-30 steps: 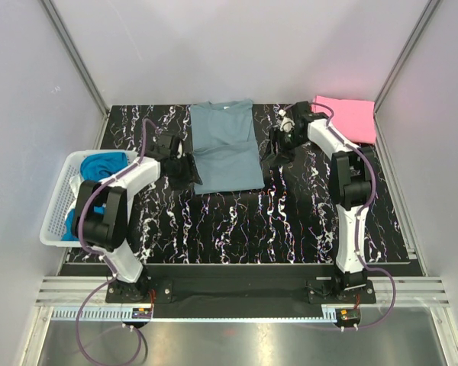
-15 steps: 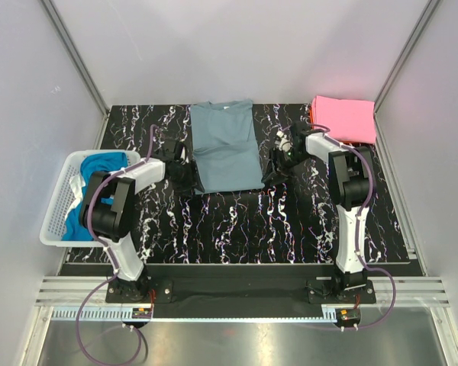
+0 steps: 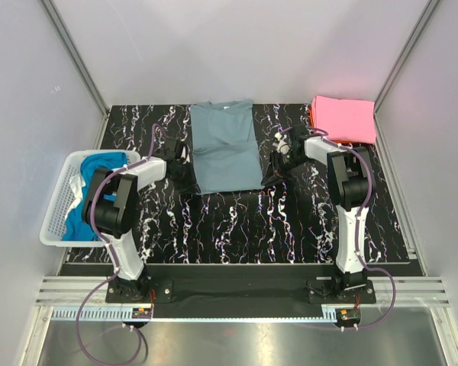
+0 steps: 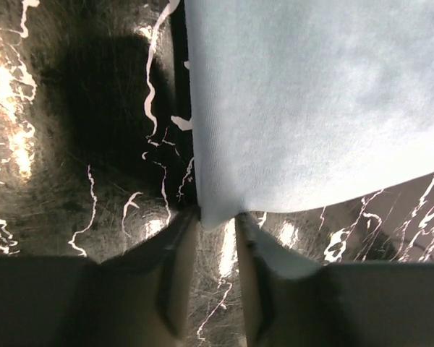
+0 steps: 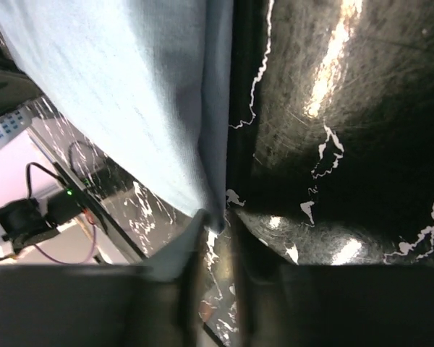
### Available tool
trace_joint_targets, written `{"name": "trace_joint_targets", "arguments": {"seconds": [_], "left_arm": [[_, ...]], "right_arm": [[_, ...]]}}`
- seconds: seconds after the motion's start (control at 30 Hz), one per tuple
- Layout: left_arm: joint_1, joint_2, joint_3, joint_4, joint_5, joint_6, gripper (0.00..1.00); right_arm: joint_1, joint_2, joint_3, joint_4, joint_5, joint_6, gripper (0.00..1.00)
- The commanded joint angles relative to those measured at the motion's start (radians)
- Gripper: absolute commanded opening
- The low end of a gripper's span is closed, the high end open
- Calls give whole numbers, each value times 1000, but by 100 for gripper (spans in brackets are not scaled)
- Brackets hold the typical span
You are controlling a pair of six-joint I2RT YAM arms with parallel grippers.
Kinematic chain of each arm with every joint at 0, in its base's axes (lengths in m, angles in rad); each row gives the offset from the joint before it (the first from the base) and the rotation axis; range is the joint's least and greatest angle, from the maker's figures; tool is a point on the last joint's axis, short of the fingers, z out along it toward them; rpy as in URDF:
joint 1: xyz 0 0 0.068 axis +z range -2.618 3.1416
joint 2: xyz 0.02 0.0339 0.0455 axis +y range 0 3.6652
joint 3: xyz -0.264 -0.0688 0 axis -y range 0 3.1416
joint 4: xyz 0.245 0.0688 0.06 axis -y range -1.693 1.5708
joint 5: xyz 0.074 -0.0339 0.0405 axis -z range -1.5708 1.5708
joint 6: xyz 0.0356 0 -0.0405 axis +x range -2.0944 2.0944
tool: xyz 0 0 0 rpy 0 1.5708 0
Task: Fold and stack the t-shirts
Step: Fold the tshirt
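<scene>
At the near hem of the spread garment, the left gripper (image 4: 215, 223) is being held with its jaws narrow. The near left corner of the grey-blue t-shirt (image 3: 225, 149) is being framed between its tips. Whether the cloth is truly being pinched cannot be told from the wrist view. The right gripper (image 5: 215, 225) is being held the same way at the near right corner, its jaws narrow and its hold equally unclear.

The grey-blue t-shirt is being kept flat on the black marbled table (image 3: 237, 229), collar toward the far edge, in what looks like a long rectangle with the sleeves tucked in. A pink t-shirt (image 3: 345, 118) is being kept folded at the far right corner, well apart. Blue and teal shirts (image 3: 99, 164) are being kept heaped in the white mesh basket (image 3: 57, 221) at the left edge.

A hem-to-collar fold is judged to be the step in hand. For it to be done well, every layer at each corner should be caught before anything is lifted, since a hold on the top layer alone could let the tucked sleeves fall open. Both corners should be raised together, low and level. The hem should be kept taut between the arms and carried evenly toward the collar, so that the far half is not dragged. Release is best left until the hem is lying square on the shoulders.
</scene>
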Motion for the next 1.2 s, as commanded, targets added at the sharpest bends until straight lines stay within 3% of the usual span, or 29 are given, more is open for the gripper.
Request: {"name": "trace_joint_targets", "arguments": {"seconds": [0.0, 0.07, 0.1, 0.33, 0.6, 0.67, 0.7, 0.73, 0.77, 0.93, 1.03, 1.17], "left_arm": [[2, 26, 26, 18, 15, 23, 14], [2, 16, 18, 15, 26, 13, 0], [0, 7, 11, 13, 28, 6, 0], [-73, -147, -141, -25, -38, -96, 0], [-181, -305, -307, -143, -116, -110, 0], [-194, -354, -362, -159, -145, -122, 12], [-202, -374, -379, -162, -152, -129, 22], [-204, -416, -402, -175, -159, -138, 35], [-204, -434, -403, -189, -187, -139, 37], [-199, -503, -243, -325, -352, -110, 47], [-187, -491, -131, -286, -304, -96, 47], [-182, -422, -77, -136, -178, -96, 44]], "right_arm": [[11, -21, -15, 41, 7, 5, 18], [11, -35, -28, 68, 14, 25, 3], [11, -45, -50, 73, 43, 70, 0], [26, -274, -342, 189, 135, 192, 0], [94, -501, -685, 259, 232, 319, 0], [112, -549, -738, 265, 252, 354, 0], [123, -564, -750, 265, 261, 365, 5], [131, -594, -759, 251, 270, 371, 11], [131, -614, -770, 240, 284, 382, 20], [131, -694, -678, 38, 442, 365, 41], [131, -684, -574, -1, 468, 336, 36], [131, -604, -433, 45, 404, 289, 14]]}}
